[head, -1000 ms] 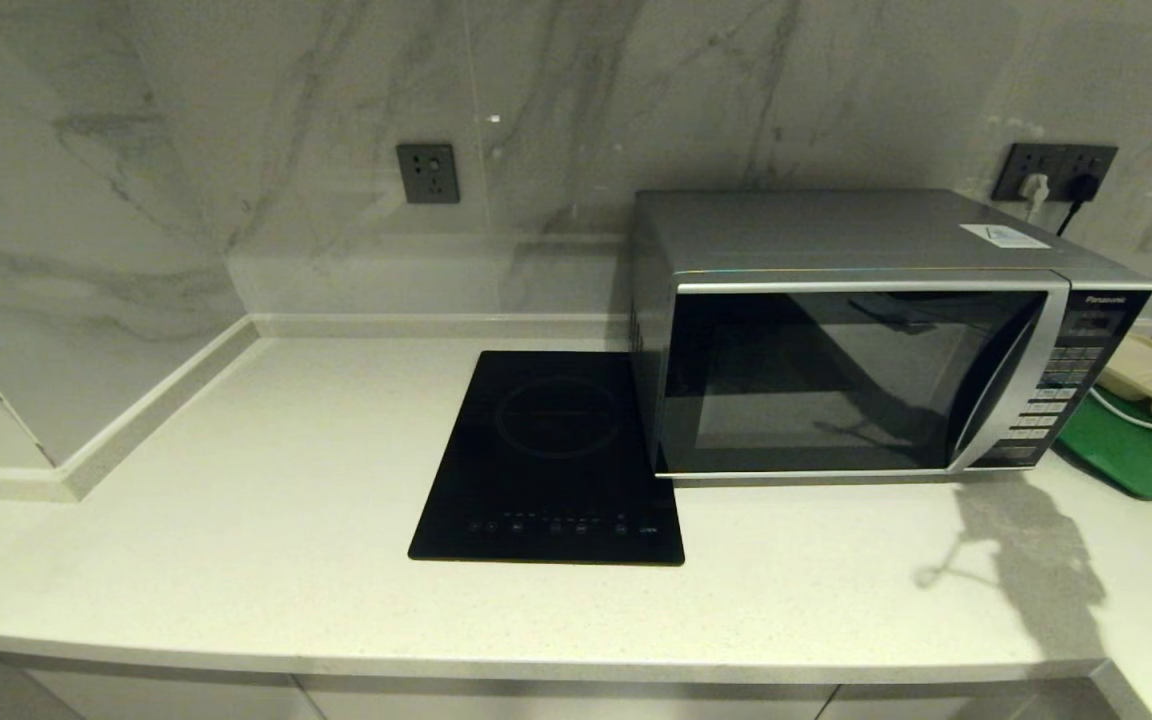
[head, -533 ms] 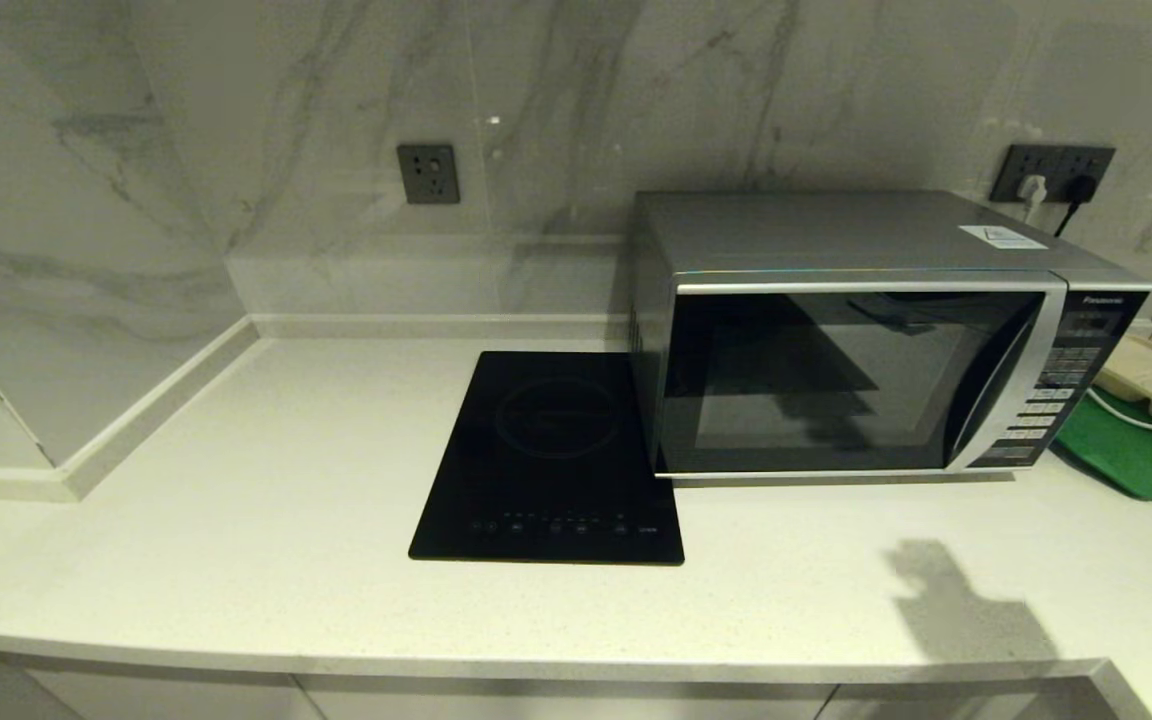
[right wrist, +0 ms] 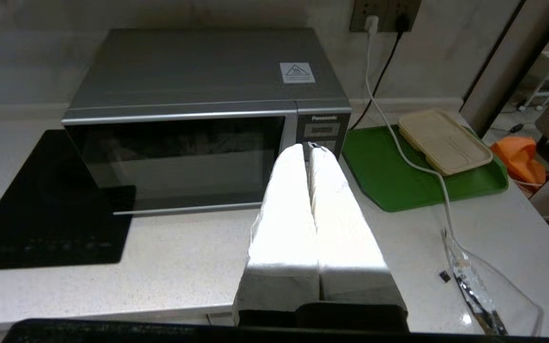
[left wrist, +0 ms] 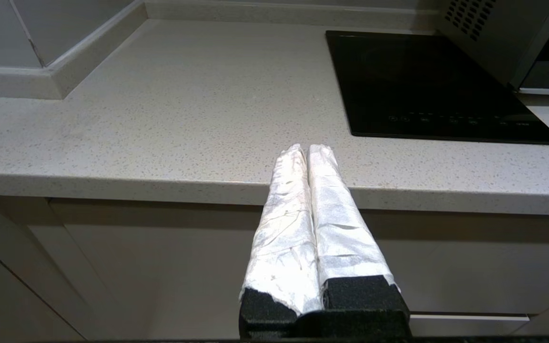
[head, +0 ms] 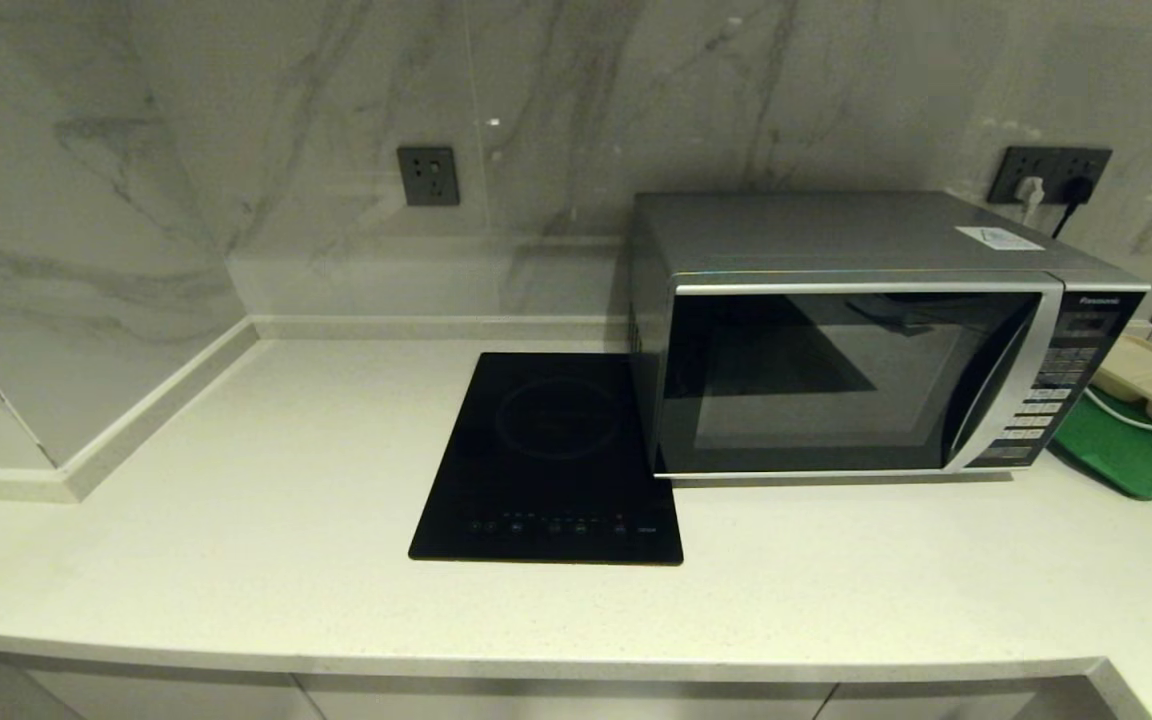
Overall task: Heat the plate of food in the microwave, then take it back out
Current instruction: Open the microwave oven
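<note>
The silver Panasonic microwave stands on the counter at the right, its dark glass door closed; it also shows in the right wrist view as the microwave. The plate of food is out of view in every frame. My right gripper is shut and empty, held above the counter's front edge, facing the microwave's button panel from a distance. My left gripper is shut and empty, low at the counter's front edge, left of the cooktop. Neither gripper shows in the head view.
A flat black induction cooktop lies left of the microwave. A green tray with a beige compartment tray sits to the microwave's right, and a white cable crosses it. Wall sockets are behind. Transparent plastic lies near the counter's right front.
The shadow of my right arm on the counter in front of the microwave slid toward the front edge and is now gone. Its reflection in the door has gone too.
</note>
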Motion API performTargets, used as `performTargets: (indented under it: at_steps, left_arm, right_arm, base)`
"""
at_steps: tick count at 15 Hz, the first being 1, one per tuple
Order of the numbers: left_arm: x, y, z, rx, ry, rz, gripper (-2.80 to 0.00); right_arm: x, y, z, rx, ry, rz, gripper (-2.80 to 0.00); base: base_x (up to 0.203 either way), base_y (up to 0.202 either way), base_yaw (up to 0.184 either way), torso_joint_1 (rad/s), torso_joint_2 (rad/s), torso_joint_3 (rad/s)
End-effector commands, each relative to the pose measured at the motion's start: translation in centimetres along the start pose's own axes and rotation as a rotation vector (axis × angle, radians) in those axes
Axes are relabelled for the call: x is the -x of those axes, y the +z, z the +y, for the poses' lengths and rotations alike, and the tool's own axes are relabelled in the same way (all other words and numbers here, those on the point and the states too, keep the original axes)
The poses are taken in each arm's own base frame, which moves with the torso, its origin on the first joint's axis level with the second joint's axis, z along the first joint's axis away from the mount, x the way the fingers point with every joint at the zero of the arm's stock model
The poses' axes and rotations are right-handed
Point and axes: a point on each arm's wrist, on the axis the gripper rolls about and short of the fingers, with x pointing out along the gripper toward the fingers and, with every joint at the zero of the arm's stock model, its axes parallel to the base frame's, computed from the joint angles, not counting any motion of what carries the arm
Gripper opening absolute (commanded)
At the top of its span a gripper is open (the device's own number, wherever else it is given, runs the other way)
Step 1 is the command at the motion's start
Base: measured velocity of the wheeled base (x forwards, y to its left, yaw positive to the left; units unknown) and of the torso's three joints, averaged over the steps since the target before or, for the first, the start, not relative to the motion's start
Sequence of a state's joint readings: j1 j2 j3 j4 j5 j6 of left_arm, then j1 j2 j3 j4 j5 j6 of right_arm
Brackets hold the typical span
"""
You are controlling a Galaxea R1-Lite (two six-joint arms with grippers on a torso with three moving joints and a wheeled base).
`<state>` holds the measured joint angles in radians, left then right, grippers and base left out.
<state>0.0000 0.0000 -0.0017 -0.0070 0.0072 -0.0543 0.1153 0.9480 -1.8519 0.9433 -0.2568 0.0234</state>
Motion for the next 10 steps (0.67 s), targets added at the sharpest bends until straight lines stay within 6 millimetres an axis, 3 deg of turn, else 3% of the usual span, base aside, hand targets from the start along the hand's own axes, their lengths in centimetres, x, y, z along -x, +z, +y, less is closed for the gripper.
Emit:
performTargets:
  at_steps: [1,5,8,10]
  left_arm:
    - [0.0,0.0,0.0,0.001,0.000,-0.001,-2.80]
    - [0.0,0.0,0.0,0.001,0.000,-0.001,-2.80]
    - [0.0,0.0,0.0,0.001,0.000,-0.001,-2.80]
    - [0.0,0.0,0.0,0.001,0.000,-0.001,-2.80]
  right_arm:
    - [4.8,-3.4,-1.3,-0.014,0.003,-0.051,-2.80]
    - [7.7,-9.5,-2.2,-0.008,0.006,-0.029,-2.80]
    - [9.2,-13.4,-1.2,-0.009,-0.091,-0.012,-2.80]
    - [10.1,-16.1,-1.1,-0.010,-0.058,-0.015,-2.80]
  base:
    - [0.000,0.000,0.000,0.000,0.00,0.000]
    - [0.000,0.000,0.000,0.000,0.00,0.000]
    - [0.000,0.000,0.000,0.000,0.00,0.000]
    - [0.000,0.000,0.000,0.000,0.00,0.000]
